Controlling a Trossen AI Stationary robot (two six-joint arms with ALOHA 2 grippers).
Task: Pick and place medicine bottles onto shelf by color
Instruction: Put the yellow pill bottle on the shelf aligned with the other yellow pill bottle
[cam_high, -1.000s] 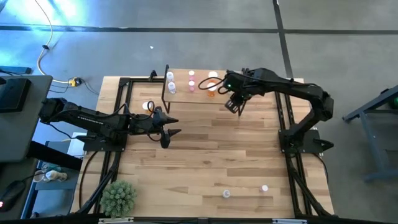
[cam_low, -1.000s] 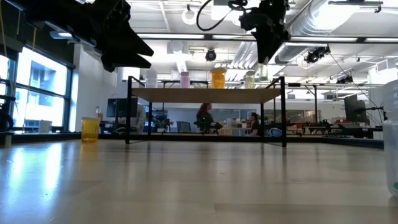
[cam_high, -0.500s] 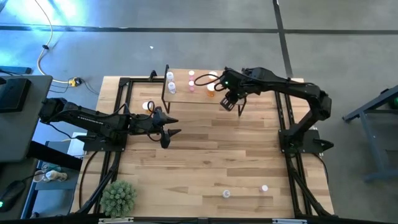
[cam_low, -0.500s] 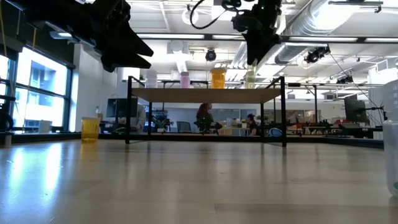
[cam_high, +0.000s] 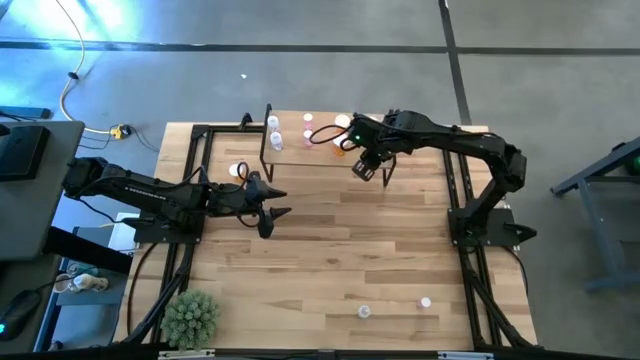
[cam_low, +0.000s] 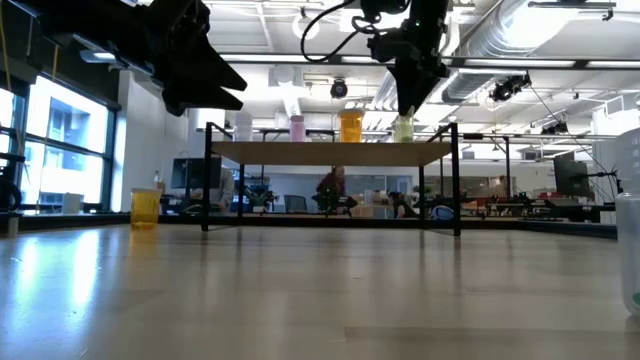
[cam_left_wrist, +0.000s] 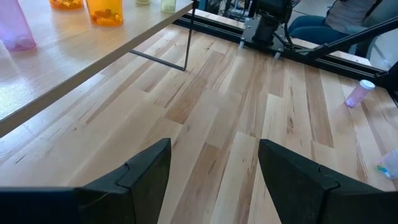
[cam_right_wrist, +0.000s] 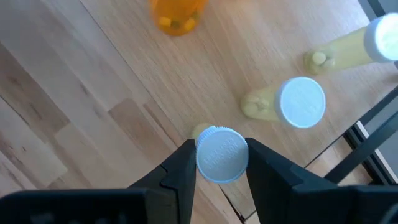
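The shelf (cam_high: 305, 135) stands at the table's far edge with pink (cam_left_wrist: 15, 28), orange (cam_left_wrist: 104, 11) and yellowish (cam_right_wrist: 301, 102) medicine bottles upright on its board. My right gripper (cam_high: 368, 166) hovers by the shelf's right end, shut on a yellowish white-capped bottle (cam_right_wrist: 222, 154). My left gripper (cam_high: 272, 212) waits open at the table's left, its fingers (cam_left_wrist: 149, 174) bare. More bottles lie on the tabletop: two near the front edge (cam_high: 364, 312) (cam_high: 426, 302) and one at the left (cam_high: 238, 170). My right gripper pinches the bottle's white cap (cam_right_wrist: 222, 154) between its two fingers, one on each side. The fingers come from above, pointing steeply down. The bottle hangs upright below them (cam_low: 403, 128) at the shelf board's height; whether its base touches the board I cannot tell.
A green spiky plant ball (cam_high: 190, 318) sits at the near left corner. Black frame rails (cam_high: 465, 190) run along both table sides. The wide middle of the tabletop (cam_high: 340, 240) is bare wood. People sit in the room behind the shelf (cam_low: 330, 190).
My right gripper has carried the bottle a little toward the table's left, closer to the shelf's right end, sinking slightly. It has stayed shut and has turned somewhat.
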